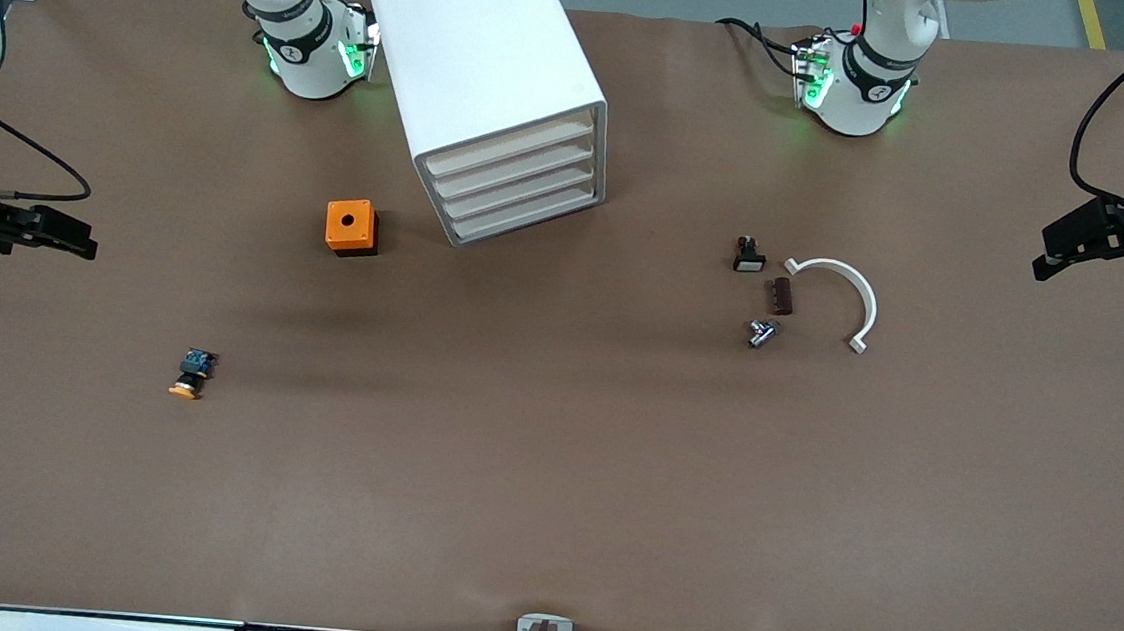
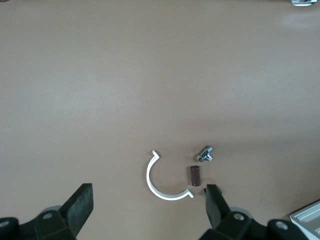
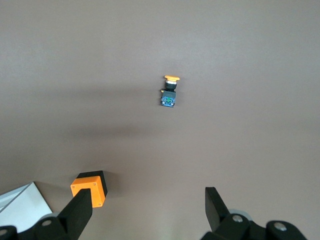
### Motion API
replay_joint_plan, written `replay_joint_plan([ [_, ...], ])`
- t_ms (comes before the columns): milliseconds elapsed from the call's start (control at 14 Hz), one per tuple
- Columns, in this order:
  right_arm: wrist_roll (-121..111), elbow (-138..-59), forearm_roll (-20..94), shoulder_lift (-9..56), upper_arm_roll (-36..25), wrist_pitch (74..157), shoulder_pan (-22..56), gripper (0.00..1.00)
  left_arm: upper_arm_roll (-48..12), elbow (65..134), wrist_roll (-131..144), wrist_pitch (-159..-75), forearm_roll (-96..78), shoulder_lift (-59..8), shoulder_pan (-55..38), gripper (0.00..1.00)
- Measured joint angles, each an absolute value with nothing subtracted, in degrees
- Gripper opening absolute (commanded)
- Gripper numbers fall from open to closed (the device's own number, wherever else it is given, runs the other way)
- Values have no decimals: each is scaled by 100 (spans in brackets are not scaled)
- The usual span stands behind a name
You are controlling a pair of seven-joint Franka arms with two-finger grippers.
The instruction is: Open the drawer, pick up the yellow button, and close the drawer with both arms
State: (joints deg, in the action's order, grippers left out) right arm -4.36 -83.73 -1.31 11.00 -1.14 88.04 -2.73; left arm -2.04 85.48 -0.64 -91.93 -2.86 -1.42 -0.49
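The white cabinet (image 1: 494,90) stands near the robots' bases, and its top drawer (image 1: 510,146) is pushed in like the three below it. On the bare table toward the right arm's end lies the button (image 1: 191,375), orange cap nearer the front camera than its blue block. The right wrist view shows this button (image 3: 170,92) too. My right gripper (image 1: 76,239) hovers open and empty at that end of the table; its fingers (image 3: 80,212) are spread wide. At the left arm's end my left gripper (image 1: 1087,269) hangs open and empty, with its fingers (image 2: 80,205) wide apart.
An orange cube with a hole (image 1: 351,227) sits beside the cabinet. Toward the left arm's end lie a black-and-white part (image 1: 749,256), a brown block (image 1: 780,296), a small metal piece (image 1: 760,332) and a white curved clamp (image 1: 850,293).
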Motion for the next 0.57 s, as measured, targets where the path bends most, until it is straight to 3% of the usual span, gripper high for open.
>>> replay_joint_plan([
  [571, -436, -8214, -131, 1086, -113, 8595, -273, 100, -205, 8538, -66, -9193, -286, -142, -49, 100],
])
